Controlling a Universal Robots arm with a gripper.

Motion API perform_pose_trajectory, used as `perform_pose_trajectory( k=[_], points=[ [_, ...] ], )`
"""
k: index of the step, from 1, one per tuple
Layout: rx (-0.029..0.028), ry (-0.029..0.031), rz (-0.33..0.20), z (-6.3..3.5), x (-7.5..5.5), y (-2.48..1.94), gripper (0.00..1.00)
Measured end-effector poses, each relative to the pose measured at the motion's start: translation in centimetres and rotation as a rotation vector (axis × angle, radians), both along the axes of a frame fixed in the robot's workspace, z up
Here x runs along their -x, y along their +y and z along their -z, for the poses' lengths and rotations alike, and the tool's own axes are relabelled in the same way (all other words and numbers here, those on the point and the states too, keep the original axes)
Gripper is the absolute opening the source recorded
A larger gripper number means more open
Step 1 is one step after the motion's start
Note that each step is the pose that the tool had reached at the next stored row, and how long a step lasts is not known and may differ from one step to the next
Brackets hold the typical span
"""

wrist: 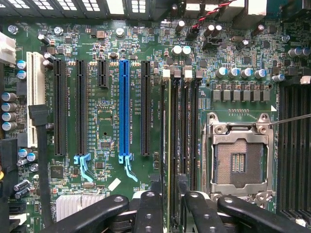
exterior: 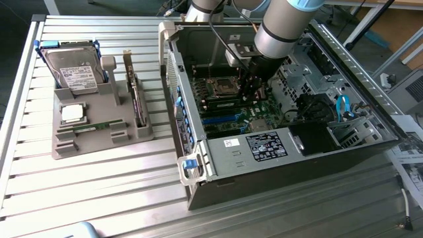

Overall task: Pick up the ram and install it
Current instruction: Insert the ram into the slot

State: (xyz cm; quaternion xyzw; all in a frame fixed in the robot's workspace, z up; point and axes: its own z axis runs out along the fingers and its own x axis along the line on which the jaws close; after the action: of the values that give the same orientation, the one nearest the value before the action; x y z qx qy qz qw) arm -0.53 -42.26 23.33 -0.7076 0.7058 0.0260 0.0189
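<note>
Straddling one ram (wrist: 165, 145) seated on the motherboard (wrist: 107, 121), the two fingers (wrist: 148, 213) stand open.

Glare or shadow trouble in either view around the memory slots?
Exterior view: sheen on the ribbed table, case interior shaded beneath the arm. Wrist view: motherboard evenly lit, memory slots readable, vent openings blown white, black claw shows little detail.

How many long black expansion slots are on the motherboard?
3. Two black slots lie side by side next to the white slot; the third lies between the blue slot and the memory slots. None seems hidden.
</note>
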Motion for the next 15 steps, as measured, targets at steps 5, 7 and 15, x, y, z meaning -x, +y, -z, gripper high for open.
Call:
perform_pose_trajectory(
  k=[5,7,15],
  points=[
    [0.0,0.0,0.0,0.0,0.0,0.0,0.25],
    [-0.0001,0.0,0.0,0.0,0.0,0.0,0.25],
    [0.0,0.0005,0.0,-0.93,0.01,0.0,0.25]
  ],
)
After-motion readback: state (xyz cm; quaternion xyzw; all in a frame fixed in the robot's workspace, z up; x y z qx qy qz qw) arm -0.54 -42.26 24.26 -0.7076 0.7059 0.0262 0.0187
